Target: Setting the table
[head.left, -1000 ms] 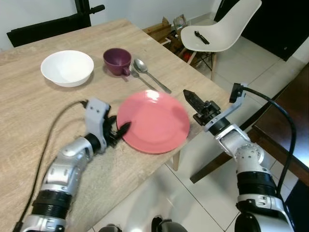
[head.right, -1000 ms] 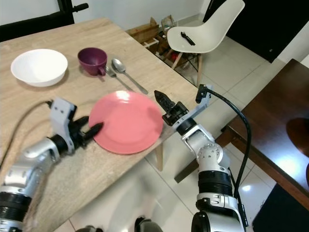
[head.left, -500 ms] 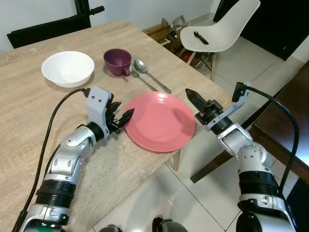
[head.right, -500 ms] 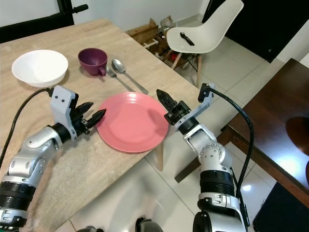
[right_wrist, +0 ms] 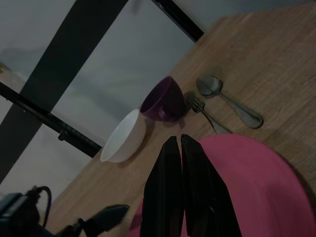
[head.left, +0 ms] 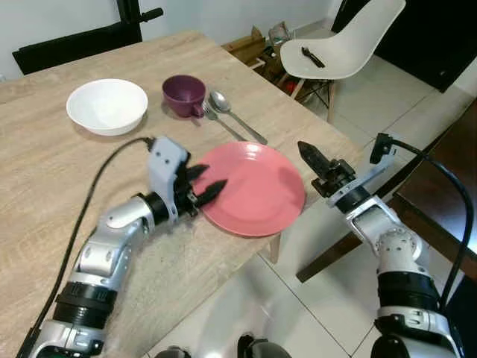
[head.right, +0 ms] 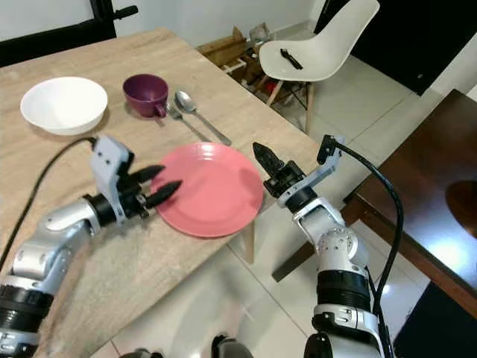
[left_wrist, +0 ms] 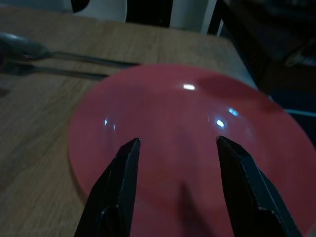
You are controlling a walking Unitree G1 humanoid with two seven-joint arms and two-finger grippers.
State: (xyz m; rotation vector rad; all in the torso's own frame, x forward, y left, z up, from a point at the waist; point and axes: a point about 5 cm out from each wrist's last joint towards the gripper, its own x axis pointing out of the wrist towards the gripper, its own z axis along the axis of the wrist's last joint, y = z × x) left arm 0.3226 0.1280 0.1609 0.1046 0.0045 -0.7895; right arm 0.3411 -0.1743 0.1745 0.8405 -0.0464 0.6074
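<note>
Overhead, left eye view: pink plate (head.left: pixel 253 189) lies flat near the front right edge of the wooden table (head.left: pixel 45 179). Left gripper (head.left: pixel 205 181) sits at the plate's 9 o'clock rim, fingers spread apart, tips over the rim, nothing held. Right gripper (head.left: pixel 307 153) hangs just off the plate's 3 o'clock edge, past the table corner, fingers pressed together and empty. White bowl (head.left: pixel 106 105) at roughly 11 o'clock from the plate, well apart; purple cup (head.left: pixel 184 95) at 12 o'clock, with a fork (head.left: pixel 218 121) and spoon (head.left: pixel 232 113) lying side by side just beside it. White chair (head.left: pixel 341 46) stands on the tiled floor beyond the table.

Right eye view: same layout; plate overhangs the table edge slightly.

Left wrist view: both black fingers (left_wrist: pixel 121 190) held wide over the plate's near surface; whether they touch it I cannot tell. Spoon and fork handles lie beyond the plate.

Right wrist view: fingers closed tip to tip, aimed across the plate toward cup and bowl.
</note>
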